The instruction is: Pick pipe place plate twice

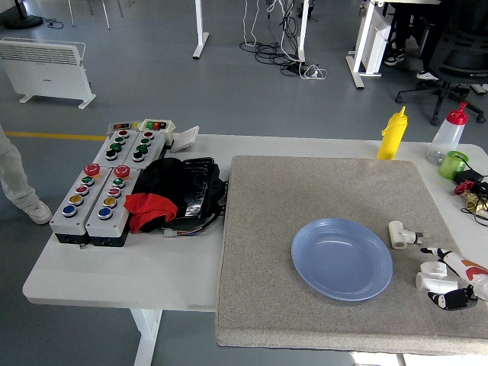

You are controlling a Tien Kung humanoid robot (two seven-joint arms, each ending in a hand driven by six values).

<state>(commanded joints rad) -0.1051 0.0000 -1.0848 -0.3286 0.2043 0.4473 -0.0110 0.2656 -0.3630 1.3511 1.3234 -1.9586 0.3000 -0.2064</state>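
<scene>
My right hand (pixel 451 280) enters at the right edge of the grey mat (pixel 305 191), fingers spread around a white pipe piece (pixel 429 274) that lies on the mat just right of the blue plate (pixel 341 258); thumb and forefinger bracket the piece, but I cannot tell whether they grip it. A second white pipe piece (pixel 402 234) lies a little farther back, just off the plate's right rim, apart from my hand. The plate sits about midway across the mat with nothing in it. Bare mat lies open to the plate's left and behind it, up to the far edge. Beyond that edge stand a yellow squeeze bottle (pixel 393 134) and a clear bottle with a red cap (pixel 447 134). On the white table (pixel 114 271), left of the mat, are four grey button boxes (pixel 103 194) and a black-and-red bundle (pixel 171 194).
</scene>
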